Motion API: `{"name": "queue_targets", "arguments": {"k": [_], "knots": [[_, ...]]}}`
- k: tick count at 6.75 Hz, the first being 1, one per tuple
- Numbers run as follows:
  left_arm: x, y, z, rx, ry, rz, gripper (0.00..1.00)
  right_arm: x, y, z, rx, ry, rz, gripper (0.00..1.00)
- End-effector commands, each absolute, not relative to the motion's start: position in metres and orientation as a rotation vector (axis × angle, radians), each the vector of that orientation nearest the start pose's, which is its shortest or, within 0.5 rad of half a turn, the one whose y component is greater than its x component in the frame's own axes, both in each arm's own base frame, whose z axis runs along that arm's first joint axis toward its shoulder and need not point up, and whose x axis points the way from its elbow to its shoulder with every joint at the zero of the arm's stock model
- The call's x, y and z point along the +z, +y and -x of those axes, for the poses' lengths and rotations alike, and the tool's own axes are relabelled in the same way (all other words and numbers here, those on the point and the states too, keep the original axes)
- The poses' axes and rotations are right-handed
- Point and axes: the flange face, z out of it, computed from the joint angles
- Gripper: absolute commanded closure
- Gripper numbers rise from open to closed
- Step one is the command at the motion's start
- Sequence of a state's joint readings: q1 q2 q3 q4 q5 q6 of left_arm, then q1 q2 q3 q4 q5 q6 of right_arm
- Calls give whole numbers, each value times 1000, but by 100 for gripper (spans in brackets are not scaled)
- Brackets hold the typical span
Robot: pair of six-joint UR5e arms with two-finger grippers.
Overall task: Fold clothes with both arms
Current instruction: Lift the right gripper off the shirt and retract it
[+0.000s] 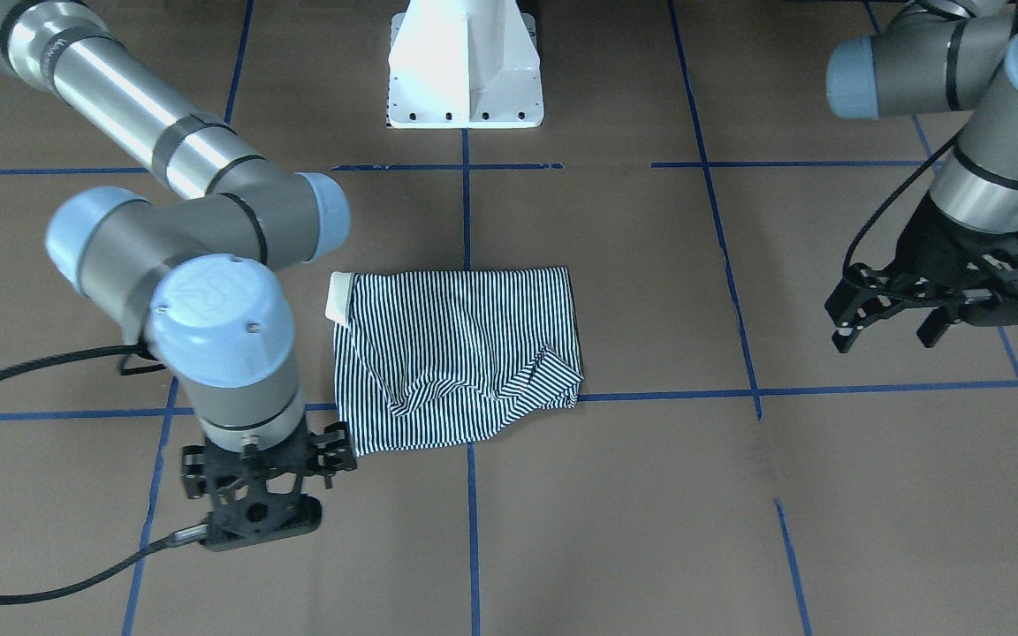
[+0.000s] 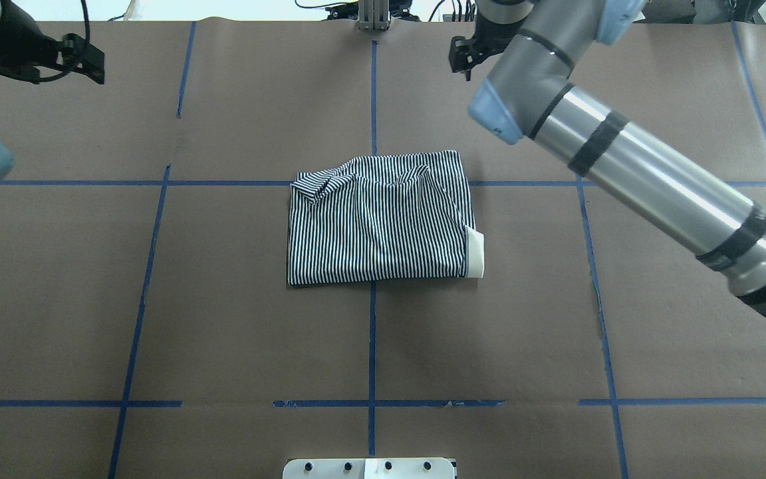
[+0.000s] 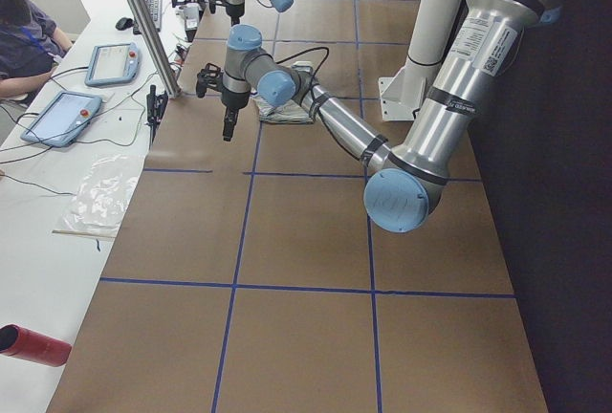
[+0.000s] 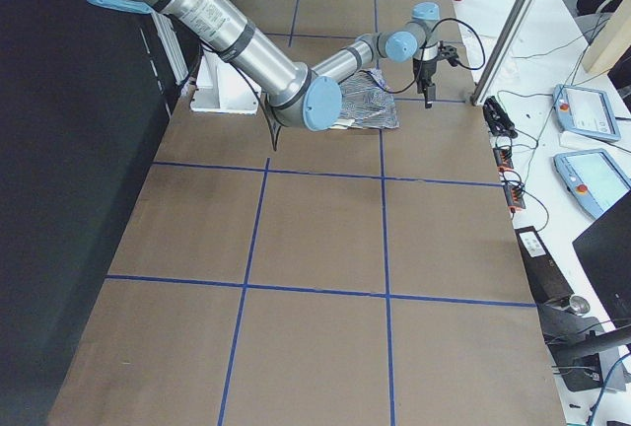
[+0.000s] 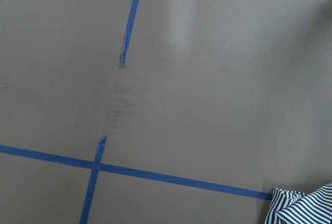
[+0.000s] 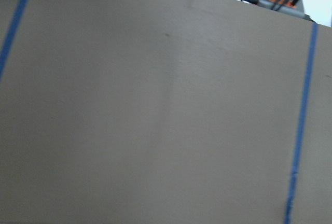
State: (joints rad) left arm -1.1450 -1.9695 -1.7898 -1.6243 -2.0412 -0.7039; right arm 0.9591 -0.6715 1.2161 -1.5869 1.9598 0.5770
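One folded shirt [image 1: 460,353] is laid on the worktop [image 1: 650,512]. Of two pincers, the left pincer [image 1: 885,334] is held spread; the right pincer [image 1: 253,508] cannot be judged.

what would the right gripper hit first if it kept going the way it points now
Most likely the bare paper-covered table: the right gripper points roughly down beside the striped shirt, not over it, and its wrist view shows paper and blue tape, with cables and devices beyond the table's edge.
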Motion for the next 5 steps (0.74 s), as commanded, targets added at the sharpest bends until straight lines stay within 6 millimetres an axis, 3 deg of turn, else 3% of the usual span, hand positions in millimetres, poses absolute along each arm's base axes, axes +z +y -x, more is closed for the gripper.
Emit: {"name": "queue_targets", "arguments": {"k": [1, 2, 3, 4, 5], "knots": [[354, -607, -153, -106, 698, -295, 0, 314, -713, 280, -159, -647, -179, 0], [322, -597, -246, -136, 770, -228, 0, 337, -714, 238, -202, -675, -177, 0], [289, -583, -327, -226, 841, -136, 0, 374, -719, 187, -251, -668, -186, 0], [276, -570, -388, -272, 926, -92, 0, 397, -723, 143, -283, -650, -198, 0], [276, -569, -453, -302, 969, -40, 0, 418, -719, 110, -285, -687, -185, 0]]}}
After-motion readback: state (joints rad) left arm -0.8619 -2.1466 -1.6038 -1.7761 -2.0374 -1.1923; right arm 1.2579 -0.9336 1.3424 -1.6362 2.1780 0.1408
